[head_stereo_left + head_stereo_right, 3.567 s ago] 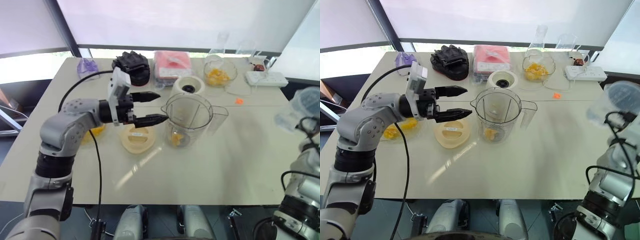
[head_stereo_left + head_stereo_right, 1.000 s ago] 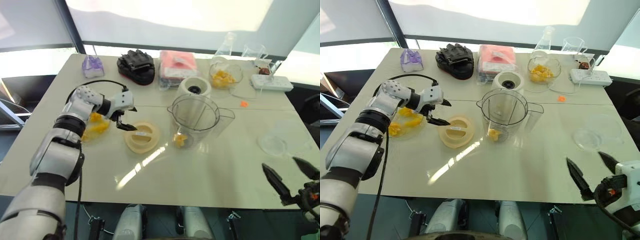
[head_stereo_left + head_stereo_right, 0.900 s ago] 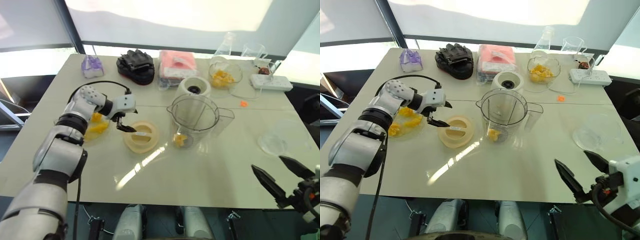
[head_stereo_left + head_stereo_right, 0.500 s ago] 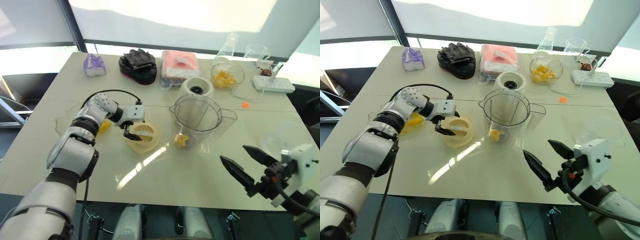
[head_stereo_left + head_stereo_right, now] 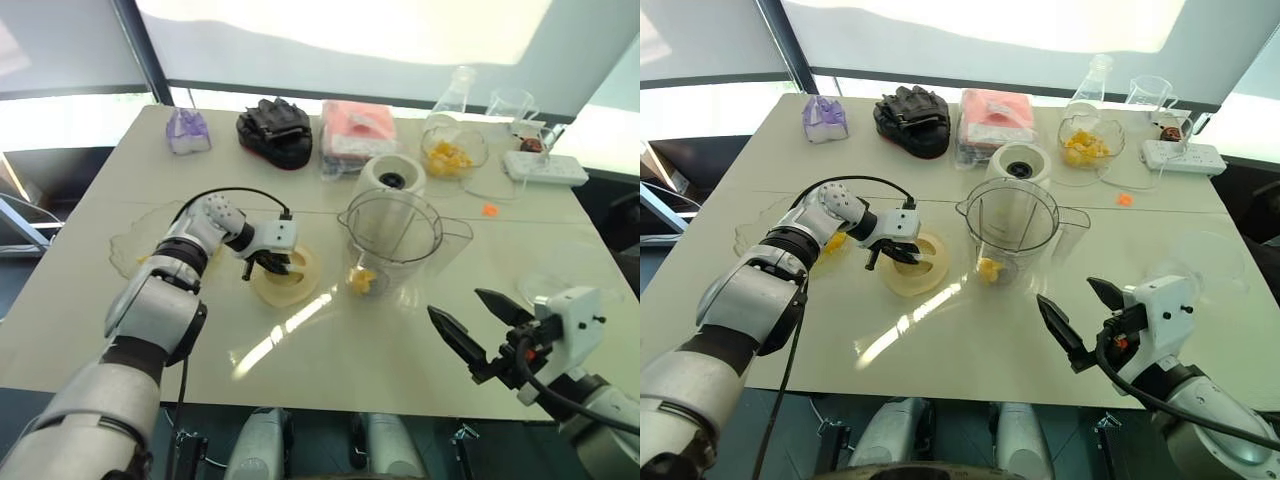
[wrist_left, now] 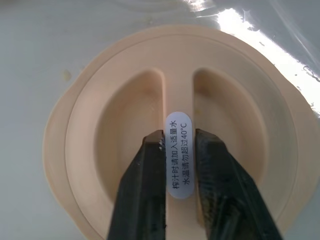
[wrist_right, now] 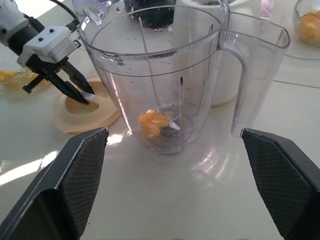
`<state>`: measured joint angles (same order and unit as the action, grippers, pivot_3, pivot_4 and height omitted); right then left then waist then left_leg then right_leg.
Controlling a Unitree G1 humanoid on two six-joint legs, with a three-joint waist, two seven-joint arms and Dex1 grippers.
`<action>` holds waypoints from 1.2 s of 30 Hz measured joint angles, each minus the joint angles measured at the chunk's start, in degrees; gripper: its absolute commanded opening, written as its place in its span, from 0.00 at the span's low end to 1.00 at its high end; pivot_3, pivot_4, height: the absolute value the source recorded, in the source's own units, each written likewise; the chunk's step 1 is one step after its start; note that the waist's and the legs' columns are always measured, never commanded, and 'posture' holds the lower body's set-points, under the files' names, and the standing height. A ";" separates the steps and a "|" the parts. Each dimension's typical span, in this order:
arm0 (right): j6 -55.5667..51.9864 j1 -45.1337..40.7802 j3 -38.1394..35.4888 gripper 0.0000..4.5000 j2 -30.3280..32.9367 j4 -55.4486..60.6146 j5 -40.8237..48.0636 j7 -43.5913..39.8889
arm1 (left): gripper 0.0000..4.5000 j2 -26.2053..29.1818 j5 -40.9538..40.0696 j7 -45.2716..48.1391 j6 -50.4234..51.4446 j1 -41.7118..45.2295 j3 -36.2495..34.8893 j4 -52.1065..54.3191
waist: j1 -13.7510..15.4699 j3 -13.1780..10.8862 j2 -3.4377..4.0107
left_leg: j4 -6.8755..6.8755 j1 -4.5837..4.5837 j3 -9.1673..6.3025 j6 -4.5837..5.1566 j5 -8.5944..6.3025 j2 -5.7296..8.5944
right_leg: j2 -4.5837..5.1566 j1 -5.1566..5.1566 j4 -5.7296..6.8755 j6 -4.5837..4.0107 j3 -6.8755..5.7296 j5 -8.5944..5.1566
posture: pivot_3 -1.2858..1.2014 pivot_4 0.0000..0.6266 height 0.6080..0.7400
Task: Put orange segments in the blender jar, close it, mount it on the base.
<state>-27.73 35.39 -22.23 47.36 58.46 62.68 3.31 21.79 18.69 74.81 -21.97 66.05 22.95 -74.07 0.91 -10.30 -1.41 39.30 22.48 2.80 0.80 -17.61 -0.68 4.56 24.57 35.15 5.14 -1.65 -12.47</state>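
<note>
The clear blender jar [image 5: 390, 240] stands upright mid-table with a few orange segments [image 7: 152, 122] at its bottom. Just left of it lies the flat cream lid [image 5: 292, 277]. My left gripper [image 6: 178, 140] points down onto the lid and is shut on its raised centre ridge, one black finger on each side. Behind the jar sits the cream base [image 5: 392, 177] with its dark socket. My right gripper [image 5: 454, 302] hovers open on the near right side of the jar, aimed at it, its fingers [image 7: 75, 190] empty. More segments fill a far bowl [image 5: 450, 155].
A clear wavy bowl [image 5: 830, 242] with fruit sits under my left forearm. Along the far edge are a purple item [image 5: 188, 130], a black glove [image 5: 275, 130], a pink pack [image 5: 355, 130], a flask [image 5: 455, 85] and a power strip [image 5: 550, 168]. An empty clear bowl [image 5: 570, 265] sits right.
My left gripper has come down onto the lid and closed on its centre ridge. My right gripper, now open, has swung in from the right edge towards the jar.
</note>
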 measured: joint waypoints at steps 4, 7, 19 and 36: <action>-0.76 -0.34 1.27 1.00 -1.50 0.00 -1.85 0.15 | 0.04 0.12 0.94 -0.19 -0.62 -0.19 0.03 0.09 | -0.06 0.04 0.00 | 0.00 -0.05 0.02 0.00 0.00 0.00 | 0.00 -0.03 0.02 0.00 0.01 0.00 | 0.52 0.24 1.00; -1.65 -1.10 1.41 1.00 -2.57 -0.03 -2.89 -0.18 | 0.04 0.09 1.53 -0.89 -1.03 -0.38 0.04 0.15 | -0.06 0.13 -0.02 | 0.03 -0.12 0.01 0.00 0.00 0.00 | 0.00 -0.10 0.04 -0.06 0.00 -0.01 | 0.52 0.24 1.00; -3.81 -3.45 1.72 1.00 -5.76 -0.65 -6.30 -2.61 | 0.98 -0.53 2.87 -4.22 -0.89 0.08 0.00 0.77 | 0.15 0.53 0.00 | 0.08 -0.15 -0.01 0.01 0.00 -0.01 | 0.01 -0.16 0.07 -0.07 -0.02 0.04 | 0.52 0.24 1.00; -5.77 -6.50 2.27 1.00 -8.80 -2.47 -10.56 -5.00 | 0.05 -1.38 2.76 -1.20 0.24 -1.32 -1.20 -0.03 | -0.09 0.62 0.07 | 0.30 -0.06 -0.02 0.01 0.00 -0.04 | 0.00 -0.14 0.11 -0.19 -0.04 -0.01 | 0.52 0.24 1.00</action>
<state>-33.51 28.89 -19.96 38.56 55.99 52.12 -1.69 20.42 21.44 73.61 -21.72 64.73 21.75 -74.10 0.82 -9.68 -1.34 39.59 22.43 2.78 0.81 -17.61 -0.72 4.56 24.44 35.26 4.95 -1.69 -12.48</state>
